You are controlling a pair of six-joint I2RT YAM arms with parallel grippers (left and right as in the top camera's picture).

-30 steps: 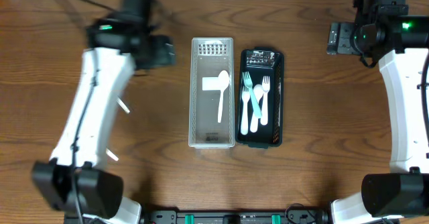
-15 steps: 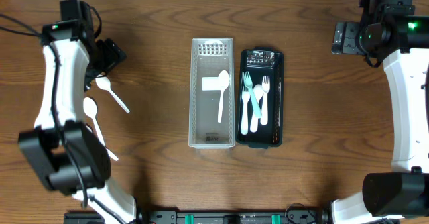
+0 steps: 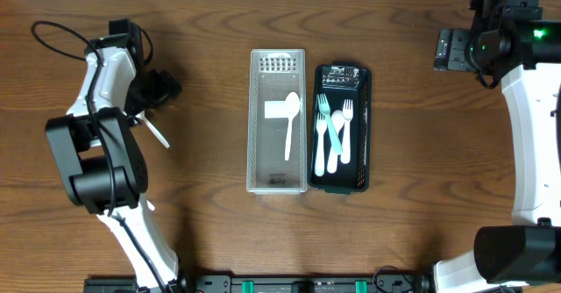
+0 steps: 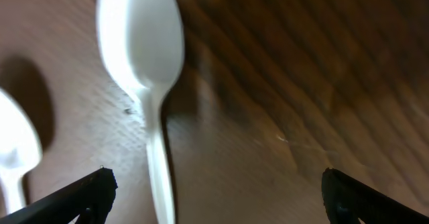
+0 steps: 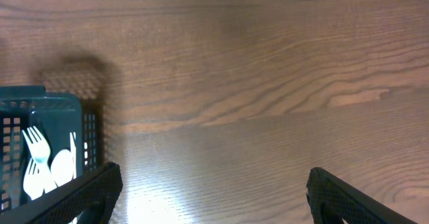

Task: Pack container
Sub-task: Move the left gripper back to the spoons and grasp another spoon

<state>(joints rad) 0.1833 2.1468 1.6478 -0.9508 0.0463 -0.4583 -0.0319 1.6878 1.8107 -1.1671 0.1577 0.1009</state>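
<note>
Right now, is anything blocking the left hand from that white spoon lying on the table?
Nothing visible does. The left hand is open over the white spoon, which lies on the bare table in line with the gap between its fingers. A second spoon lies off to one side.

Left arm (image 3: 98, 78) bent back at the far left; left gripper (image 3: 163, 89) pointing down, jaws wide apart. Right arm (image 3: 529, 144) reaches to the far right; right gripper (image 3: 445, 49) jaws equally apart.

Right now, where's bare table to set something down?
Bare wood lies between the dark green basket and the right arm, and between the white bin and the left arm. The bins sit side by side, no gap. Crowded: loose white spoons by the open left gripper.
</note>
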